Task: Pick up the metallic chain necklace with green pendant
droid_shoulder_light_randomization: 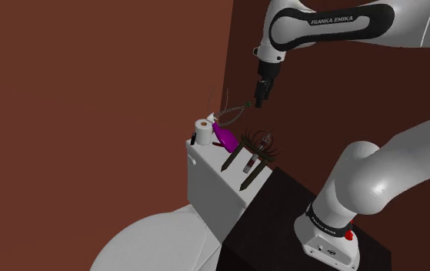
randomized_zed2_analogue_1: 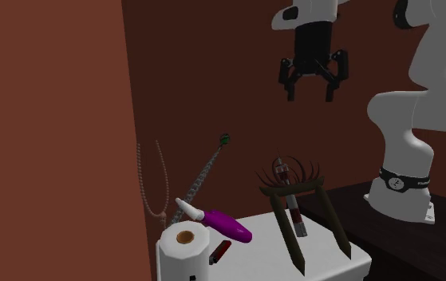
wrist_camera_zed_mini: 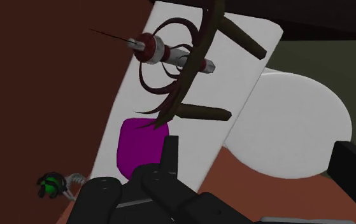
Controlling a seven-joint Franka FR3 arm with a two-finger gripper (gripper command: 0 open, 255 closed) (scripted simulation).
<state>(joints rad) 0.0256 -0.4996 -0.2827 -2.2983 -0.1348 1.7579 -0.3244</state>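
**Mia:** Where is the claw (randomized_zed2_analogue_1: 310, 94)?

**Sam:** High up in the air, by the brown wall (randomized_zed2_analogue_1: 53, 120). Its two black fingers stand wide apart, and there is nothing between them.

**Mia:** And the necklace (randomized_zed2_analogue_1: 205, 177)?

**Sam:** It sticks up at a slant from the top of the white tank (randomized_zed2_analogue_1: 329, 257). Its low end is by the paper roll (randomized_zed2_analogue_1: 185, 237) and the purple thing (randomized_zed2_analogue_1: 227, 226). Its green pendant (randomized_zed2_analogue_1: 225, 140) is at the high end, up in the air.

**Mia:** Does the claw touch it?

**Sam:** No. In the second exterior view the pendant is lower than the claw and off to the left, with a gap between them. In the shoulder view the chain's top end looks close to the claw.

**Mia:** What else is on the tank?

**Sam:** A brown stand (randomized_zed2_analogue_1: 293, 188) with pointy legs, with a thin red and silver thing leaning in it. A string of reddish beads (randomized_zed2_analogue_1: 165, 180) hangs near the wall. The round white toilet lid (droid_shoulder_light_randomization: 151, 242) is below the tank.
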